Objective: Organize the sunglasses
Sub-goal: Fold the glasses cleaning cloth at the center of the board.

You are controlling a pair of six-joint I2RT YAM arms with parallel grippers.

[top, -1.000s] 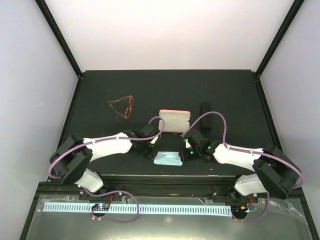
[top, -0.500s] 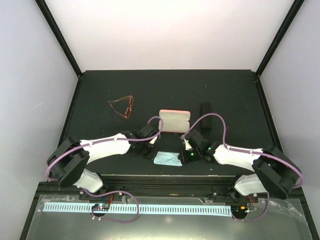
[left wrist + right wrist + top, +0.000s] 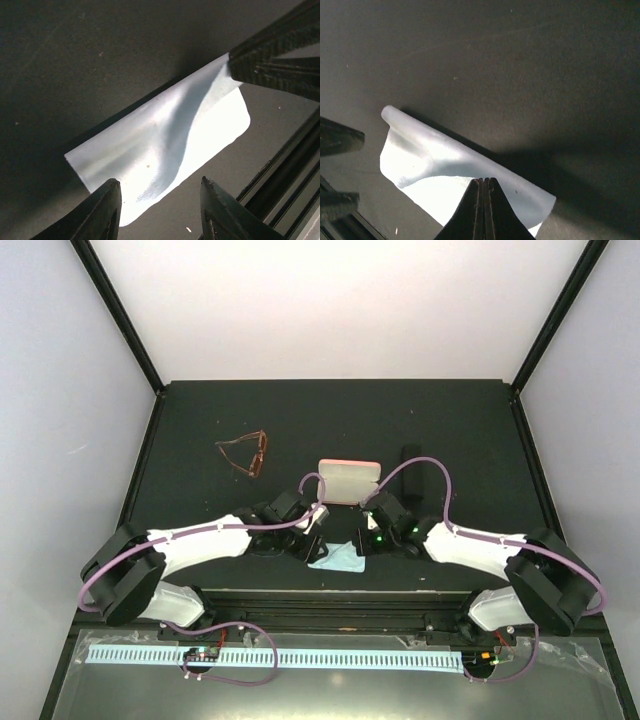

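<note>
1. The amber sunglasses (image 3: 243, 455) lie untouched at the far left of the tabletop (image 3: 200, 410), well apart from both arms.
2. The right gripper (image 3: 484, 181) has its jaws pinching the blue cloth (image 3: 165, 145). The left gripper (image 3: 160, 182) has its jaws spread over it.
3. Storing the glasses looks entirely undone.

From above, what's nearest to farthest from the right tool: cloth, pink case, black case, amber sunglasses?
1. Light blue cloth, pinched in the right tool.
2. Pink oblong case, just behind.
3. Black oblong case, back right.
4. Brownish-amber thin-framed sunglasses, back left.
</note>
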